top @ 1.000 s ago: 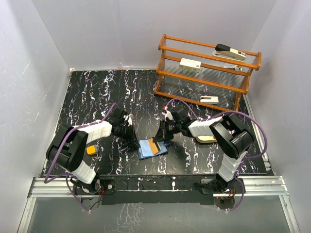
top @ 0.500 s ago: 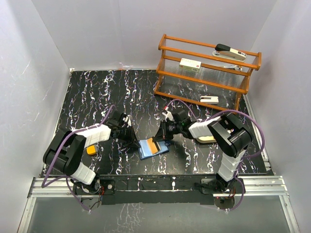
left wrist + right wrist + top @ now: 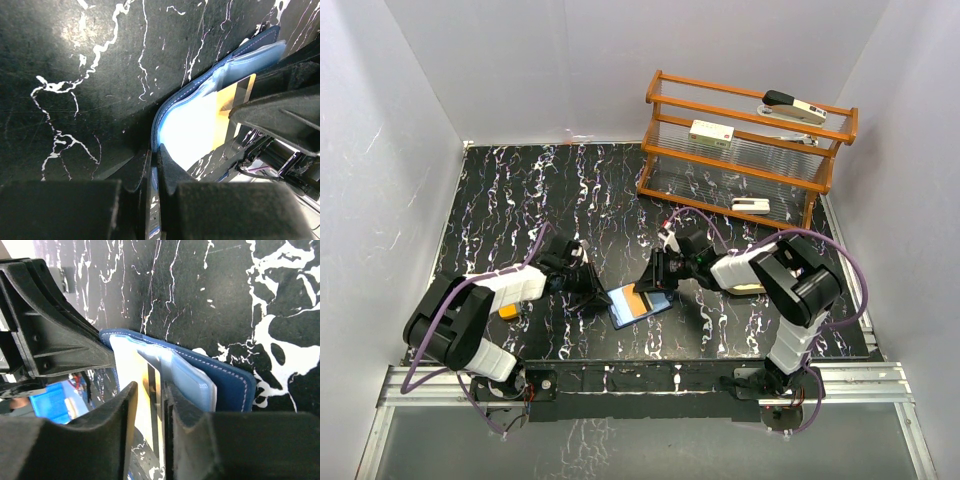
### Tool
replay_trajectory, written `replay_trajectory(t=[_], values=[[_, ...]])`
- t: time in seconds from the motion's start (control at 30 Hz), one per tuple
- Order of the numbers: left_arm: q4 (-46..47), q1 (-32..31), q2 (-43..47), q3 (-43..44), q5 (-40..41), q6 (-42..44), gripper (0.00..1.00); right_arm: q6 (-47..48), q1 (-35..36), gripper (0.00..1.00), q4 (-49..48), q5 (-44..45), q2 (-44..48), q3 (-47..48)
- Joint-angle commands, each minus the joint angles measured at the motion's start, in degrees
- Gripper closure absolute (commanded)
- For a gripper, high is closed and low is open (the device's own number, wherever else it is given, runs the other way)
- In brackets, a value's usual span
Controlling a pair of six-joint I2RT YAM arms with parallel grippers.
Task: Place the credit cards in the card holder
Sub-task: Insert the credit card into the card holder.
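Two arms: both reach inward over the black marbled table [image 3: 520, 200] and meet at the card holder [image 3: 642, 303], one from each side.
Holder: the card holder lies open and flat near the table's front edge. It is navy outside and pale inside, with clear sleeves [image 3: 192, 382] fanned along one side.
Card: one tan-orange credit card [image 3: 637, 299] with a dark stripe lies on the open inside of the holder, just beside the sleeves. Whether it sits in a pocket cannot be told.
Left side: the left gripper [image 3: 154, 151] has its jaws pressed together, pinching the holder's stitched blue edge at the rounded corner.
Right side: the right gripper [image 3: 150, 386] points down over the card with its jaws a little apart. The card's face and stripe show in the narrow gap, and whether the pads touch the card cannot be told.
Back right: a wooden rack [image 3: 750, 150] stands on the table, well apart from the holder, with white devices [image 3: 711, 131] on its shelves.
Under the right forearm: a beige tray [image 3: 745, 288], mostly hidden.
By the left arm: a small orange object [image 3: 508, 311] on the table.
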State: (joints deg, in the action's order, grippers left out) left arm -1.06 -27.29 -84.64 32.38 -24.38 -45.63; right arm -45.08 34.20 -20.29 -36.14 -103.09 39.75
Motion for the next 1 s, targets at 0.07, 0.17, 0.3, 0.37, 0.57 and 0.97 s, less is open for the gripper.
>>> replay_trajectory(t=[0.07,0.17,0.3,0.37,0.57,0.97], values=[[-5.7,-1.2,-1.3,-1.5,8.5,0.9,1.0,10.1,0.9,0.65,20.1,12.1,5.9,4.5],[-5.8,-1.2,-0.3,-1.4,8.6,0.9,1.0,12.2,1.1,0.6,25.2,14.7,8.9,5.5],[-4.7,-1.2,0.0,-1.9,9.2,0.9,1.0,13.4,2.5,0.56,29.4,16.5,10.6,6.9],[-4.2,-1.1,-0.3,-1.8,8.7,1.0,1.0,13.2,3.4,0.54,29.5,16.5,10.7,7.0],[-3.4,-1.1,-0.4,-2.2,7.8,0.7,1.0,11.6,6.6,0.54,27.8,16.1,8.6,7.2],[-2.3,-1.2,0.7,-2.7,6.6,1.0,1.0,10.3,9.8,0.53,21.6,12.0,5.9,8.6]])
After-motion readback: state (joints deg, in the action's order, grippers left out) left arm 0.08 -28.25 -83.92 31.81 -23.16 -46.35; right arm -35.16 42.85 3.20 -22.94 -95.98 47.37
